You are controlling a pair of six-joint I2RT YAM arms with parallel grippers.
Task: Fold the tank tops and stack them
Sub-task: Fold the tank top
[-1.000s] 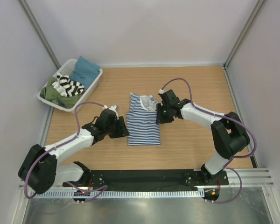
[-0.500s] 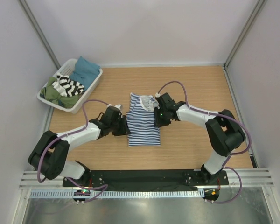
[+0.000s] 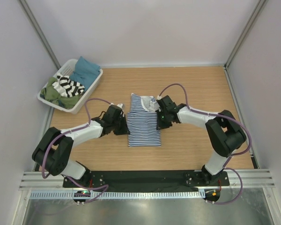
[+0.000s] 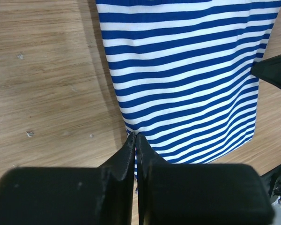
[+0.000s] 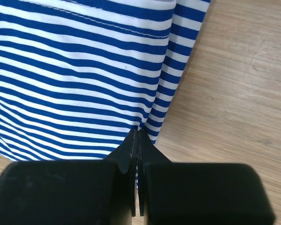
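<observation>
navy-striped tank top (image 3: 144,123): left edge pinched in left gripper (image 3: 125,125), right edge in right gripper (image 3: 160,119) | tank tops: two, broad-striped tank top (image 3: 69,86) in basket (image 3: 94,82)

Basket (image 3: 91,89) blocks the far-left corner; tabletop (image 3: 201,84) far-right looks open.

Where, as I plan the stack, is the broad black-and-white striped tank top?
In the top view, the broad-striped tank top lies crumpled in the white basket at far left, between green cloth and teal cloth.
</observation>
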